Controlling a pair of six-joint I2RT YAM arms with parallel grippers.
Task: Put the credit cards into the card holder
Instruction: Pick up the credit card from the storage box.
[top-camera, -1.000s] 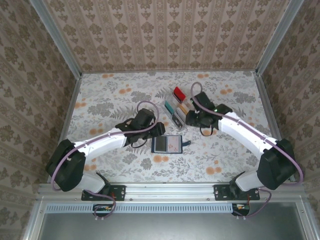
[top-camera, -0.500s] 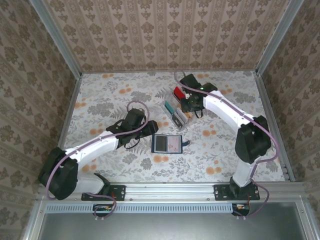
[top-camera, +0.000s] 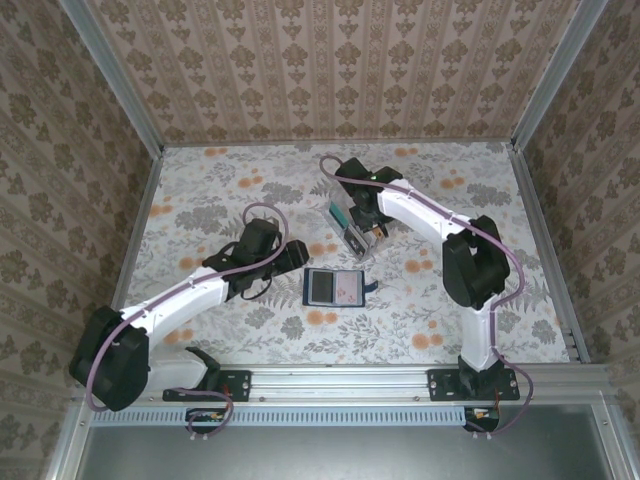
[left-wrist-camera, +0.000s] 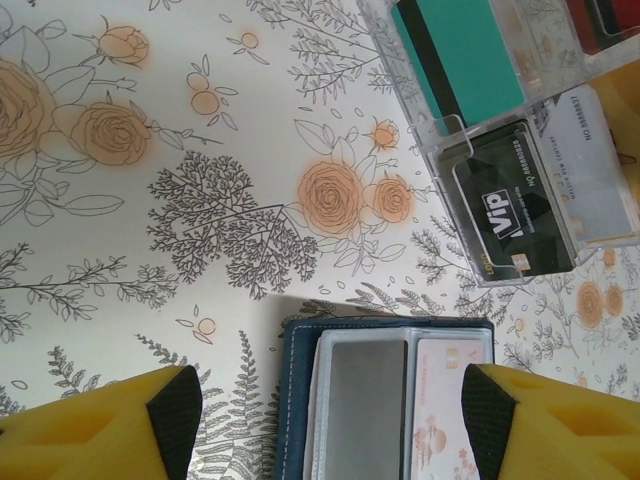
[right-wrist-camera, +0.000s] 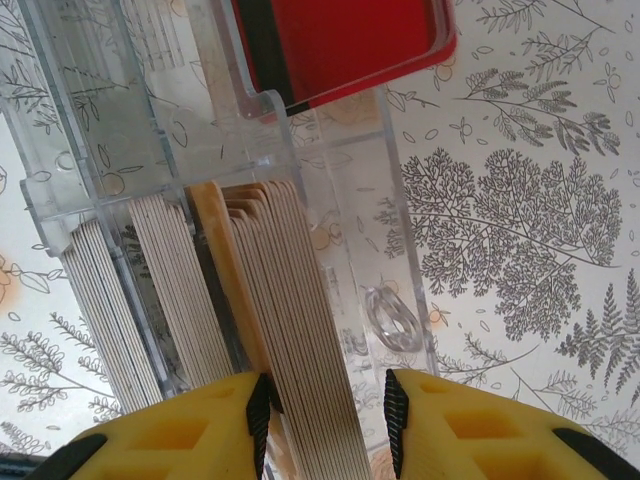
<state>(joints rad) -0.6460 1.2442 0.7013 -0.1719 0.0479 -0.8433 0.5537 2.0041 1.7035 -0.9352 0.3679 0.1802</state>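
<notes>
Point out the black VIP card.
Left wrist view: the black VIP card sits right of centre in the clear rack, between the teal card and the card holder.

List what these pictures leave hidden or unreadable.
Right wrist: whether the right gripper pinches the tan card stack; the bottom edge cuts the contact off.
Left wrist: lower half of the card holder, cut by the bottom edge.
Top view: card faces in the clear rack, too small.
</notes>
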